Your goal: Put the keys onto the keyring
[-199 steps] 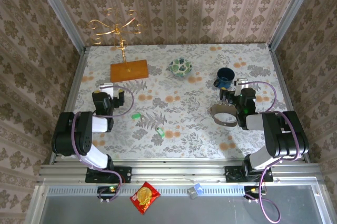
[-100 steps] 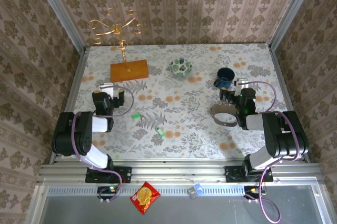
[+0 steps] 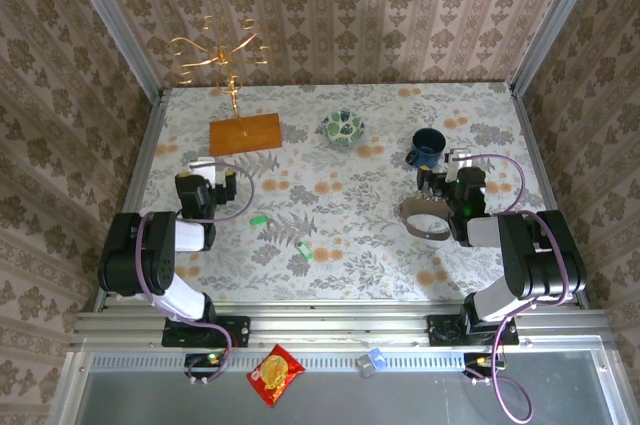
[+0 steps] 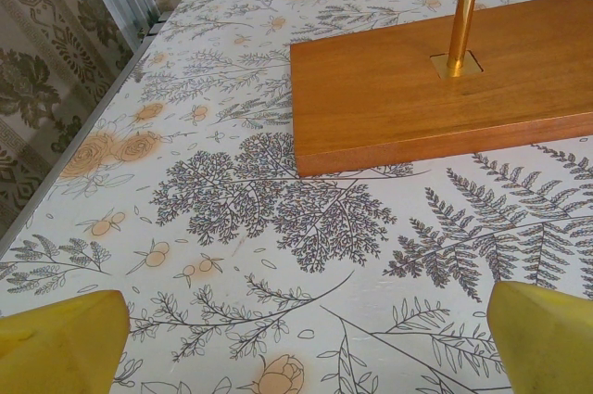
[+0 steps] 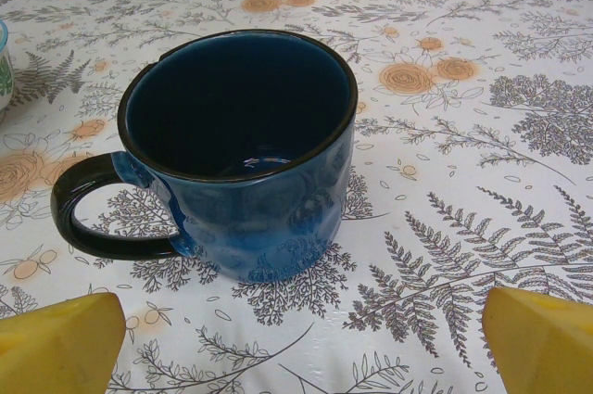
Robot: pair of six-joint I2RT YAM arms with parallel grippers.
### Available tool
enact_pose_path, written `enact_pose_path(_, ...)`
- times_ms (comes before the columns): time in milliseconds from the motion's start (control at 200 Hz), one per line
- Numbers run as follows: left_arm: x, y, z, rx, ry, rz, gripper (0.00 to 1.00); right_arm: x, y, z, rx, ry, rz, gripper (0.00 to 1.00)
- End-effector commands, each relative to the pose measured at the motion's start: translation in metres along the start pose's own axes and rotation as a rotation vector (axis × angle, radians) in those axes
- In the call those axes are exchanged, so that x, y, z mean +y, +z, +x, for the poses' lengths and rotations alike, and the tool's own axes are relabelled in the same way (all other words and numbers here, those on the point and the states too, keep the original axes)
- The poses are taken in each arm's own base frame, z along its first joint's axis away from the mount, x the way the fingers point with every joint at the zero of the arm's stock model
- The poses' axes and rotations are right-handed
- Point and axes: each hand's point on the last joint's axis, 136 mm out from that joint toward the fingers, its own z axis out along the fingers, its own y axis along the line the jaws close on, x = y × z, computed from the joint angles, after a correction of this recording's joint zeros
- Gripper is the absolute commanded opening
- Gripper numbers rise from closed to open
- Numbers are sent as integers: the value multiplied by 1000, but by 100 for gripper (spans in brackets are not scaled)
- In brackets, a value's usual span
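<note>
At left tool (image 4: 296, 349): gapes fully wide, yellow pads (image 4: 57, 346) far apart, grips nothing. Just fwd of it: wooden base (image 4: 445, 79) w/ brass post (image 4: 463, 5), not touching. Back and to its right: near key (image 3: 258, 218), flat on counter (image 3: 360, 190), apart from tool. Further right and further back, btwn the two arms: far key (image 3: 305, 252).

At right tool (image 5: 301, 348): likewise wide open, holds nothing. Directly fwd: blue mug (image 5: 246, 148), upright, handle to tool's left, near but clear of the pads. Back and slightly left of tool, beside the wrist: keyring (image 3: 425, 220), lying on counter; can't tell whether touching the arm. Well fwd-left: green bowl (image 3: 342, 126).

Change over last sec: none visible. Same arm poses, same openings, both keys and keyring in same spots. Reads as idle or start pos, no step begun.

Meaning for task: nothing done yet. Both keys off the keyring and well apart from it. Prob next: left tool stays up near wooden base; right tool moves fwd onto mug. Risks, as a guess: keys tiny and flat, so awkward to pinch; keyring thin, likely to slide when nudged; mug close enough to get knocked.
</note>
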Motion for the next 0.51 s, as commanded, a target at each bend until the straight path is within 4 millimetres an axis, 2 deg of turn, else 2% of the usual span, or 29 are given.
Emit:
enact_pose_path(0, 3, -4, -15, -59, -22, 4, 100, 0, -2, -13, -23, 4, 2, 100)
enact_pose_path(100, 10, -19, -27, -80, -38, -25, 100, -4, -9, -26, 36, 2, 29, 100)
enact_pose_path(125, 13, -23, -33, -86, -42, -32, 100, -4, -15, -41, 18, 7, 32, 100)
enact_pose_path(220, 18, -35, -53, -111, -47, -48, 100, -7, -26, -56, 56, 37, 55, 100)
enact_pose_path(315, 17, -47, -73, -164, -70, -29, 100, -1, -38, -66, 75, 103, 36, 98)
enact_pose_path(395, 12, -53, -85, -163, -106, 8, 98, 3, -49, -66, 124, 220, 33, 95)
enact_pose_path(500, -2, -62, -94, -153, -150, 100, 96, 10, -65, -48, 253, 367, 51, 89)
